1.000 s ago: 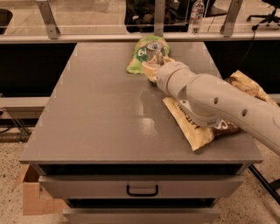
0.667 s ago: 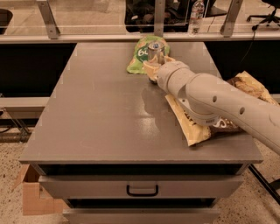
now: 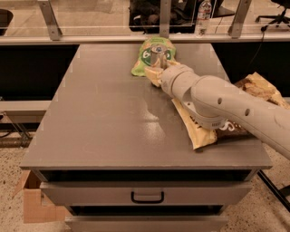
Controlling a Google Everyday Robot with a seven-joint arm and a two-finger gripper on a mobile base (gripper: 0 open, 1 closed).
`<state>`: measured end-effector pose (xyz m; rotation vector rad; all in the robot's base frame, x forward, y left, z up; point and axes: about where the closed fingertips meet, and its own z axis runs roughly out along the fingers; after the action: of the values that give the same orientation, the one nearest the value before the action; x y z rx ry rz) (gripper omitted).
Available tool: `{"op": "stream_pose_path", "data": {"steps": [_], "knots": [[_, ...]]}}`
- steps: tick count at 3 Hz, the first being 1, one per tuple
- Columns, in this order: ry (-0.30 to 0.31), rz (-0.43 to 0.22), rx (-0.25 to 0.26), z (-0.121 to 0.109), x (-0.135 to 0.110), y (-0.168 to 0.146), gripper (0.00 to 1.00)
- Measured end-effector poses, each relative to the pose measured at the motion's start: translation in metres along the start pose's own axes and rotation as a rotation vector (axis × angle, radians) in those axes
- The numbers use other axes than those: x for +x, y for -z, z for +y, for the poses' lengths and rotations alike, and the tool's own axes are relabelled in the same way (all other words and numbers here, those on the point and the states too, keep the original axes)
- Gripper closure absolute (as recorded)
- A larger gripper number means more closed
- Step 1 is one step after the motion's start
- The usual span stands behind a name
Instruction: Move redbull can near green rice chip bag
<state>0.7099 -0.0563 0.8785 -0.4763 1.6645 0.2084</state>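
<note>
The redbull can [image 3: 158, 53] stands upright at the far middle of the grey table [image 3: 99, 118], its shiny top showing. It is right against the front of the green rice chip bag [image 3: 146, 58], which lies flat at the table's far edge. My gripper [image 3: 159, 69] reaches in from the right on a pale arm. Its cream fingers [image 3: 152, 75] sit on either side of the can's lower part, opening. The can's lower body is hidden by the gripper.
A larger brown-and-cream chip bag [image 3: 195, 129] lies on the right side of the table, partly under my arm. A rail with posts [image 3: 50, 20] and a water bottle [image 3: 205, 9] are behind the table. A cardboard box [image 3: 34, 199] sits on the floor at lower left.
The gripper and the can have shifted slightly farther away and left, closer onto the green bag. The brown-and-cream chip bag has also shifted slightly.
</note>
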Motion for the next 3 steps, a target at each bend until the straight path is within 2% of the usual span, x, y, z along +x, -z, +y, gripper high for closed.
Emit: {"op": "stream_pose_path", "data": {"steps": [1, 2, 3], "knots": [[-0.004, -0.015, -0.04, 0.012, -0.007, 0.007, 0.0], [-0.011, -0.032, -0.063, 0.017, -0.018, 0.029, 0.0], [-0.03, -0.027, -0.089, 0.028, -0.031, 0.067, 0.0]]}}
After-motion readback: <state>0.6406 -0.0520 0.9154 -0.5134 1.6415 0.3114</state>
